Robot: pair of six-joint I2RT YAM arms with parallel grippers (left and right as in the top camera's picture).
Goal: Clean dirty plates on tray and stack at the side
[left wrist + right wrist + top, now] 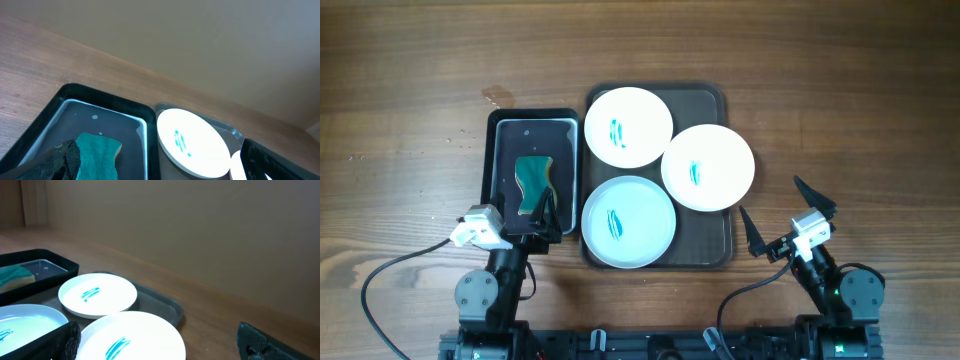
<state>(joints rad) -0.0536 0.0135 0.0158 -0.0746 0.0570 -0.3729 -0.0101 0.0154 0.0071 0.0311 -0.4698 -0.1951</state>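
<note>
Three white plates lie on the dark brown tray (712, 243), each with a teal smear at its centre. One plate (628, 127) is at the back left, one (708, 167) juts over the tray's right rim, and one (628, 222) is at the front left. My left gripper (530, 222) is open, high over the near end of the black tray beside the green sponge (533, 185). My right gripper (785, 215) is open just right of the brown tray, empty. The right wrist view shows its fingertips (65, 340) flanking the nearest plate (130, 337).
A black tray (490, 160) holding the sponge stands left of the brown tray, touching it. In the left wrist view the sponge (97, 155) lies in it, with a plate (192, 142) to the right. Bare wooden table (850, 120) surrounds both trays.
</note>
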